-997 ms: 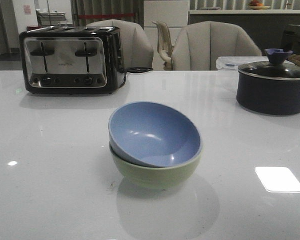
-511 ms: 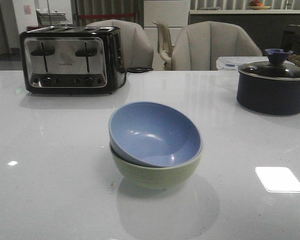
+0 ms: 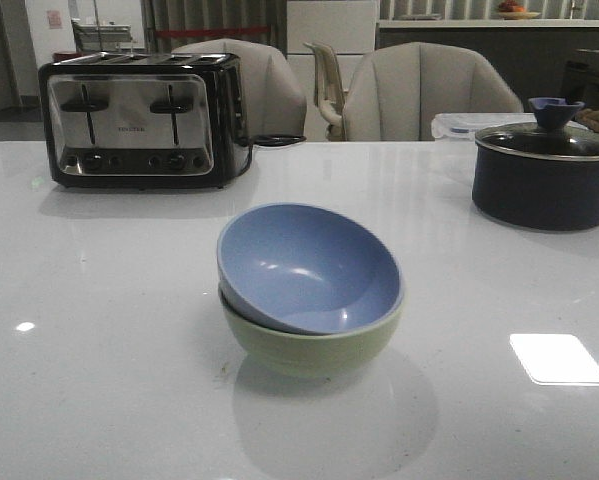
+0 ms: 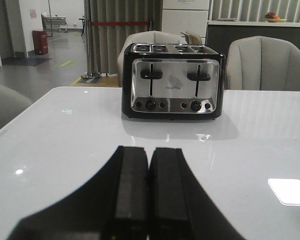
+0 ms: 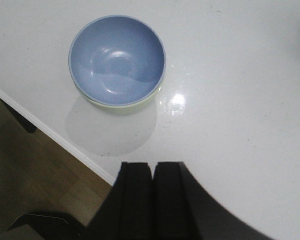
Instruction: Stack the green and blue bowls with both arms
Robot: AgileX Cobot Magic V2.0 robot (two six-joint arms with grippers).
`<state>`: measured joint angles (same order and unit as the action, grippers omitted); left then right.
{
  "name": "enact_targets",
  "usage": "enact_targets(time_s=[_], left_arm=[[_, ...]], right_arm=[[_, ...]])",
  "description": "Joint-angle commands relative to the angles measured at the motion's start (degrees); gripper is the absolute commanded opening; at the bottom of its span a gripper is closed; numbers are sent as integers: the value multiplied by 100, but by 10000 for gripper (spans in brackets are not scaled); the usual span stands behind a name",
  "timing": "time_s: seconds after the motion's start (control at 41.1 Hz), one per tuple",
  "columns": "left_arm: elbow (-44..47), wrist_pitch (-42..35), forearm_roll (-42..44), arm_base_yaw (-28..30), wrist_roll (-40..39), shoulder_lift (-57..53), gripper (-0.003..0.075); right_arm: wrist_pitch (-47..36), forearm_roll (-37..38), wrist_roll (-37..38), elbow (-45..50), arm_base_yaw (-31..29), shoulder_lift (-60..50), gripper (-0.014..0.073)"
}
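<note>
Blue bowl [image 3: 309, 268] sat tilted inside green bowl [image 3: 309, 345] | left gripper [image 4: 148, 165] and right gripper [image 5: 152, 175] pressed together, empty | retreat should avoid nudging the stack.

Count: two bowls, one blue bowl [image 3: 309, 265] and one green bowl [image 3: 309, 347]; one toaster [image 3: 144, 120]; one lidded pot [image 3: 546, 170]; three chairs behind the worktop [image 3: 99, 300].
</note>
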<state>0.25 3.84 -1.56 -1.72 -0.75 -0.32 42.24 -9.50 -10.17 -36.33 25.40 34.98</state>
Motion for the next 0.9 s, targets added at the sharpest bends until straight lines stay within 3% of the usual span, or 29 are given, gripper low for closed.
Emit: enact_targets(time_s=[0.0,0.875], left_arm=[[114,-541,-26,13,-67,-109,102],[114,-541,-26,13,-67,-109,102]], right_arm=[[-359,-23,-37,-153,-19,3,40],[-644,63,-45,36,-187,-296,40]])
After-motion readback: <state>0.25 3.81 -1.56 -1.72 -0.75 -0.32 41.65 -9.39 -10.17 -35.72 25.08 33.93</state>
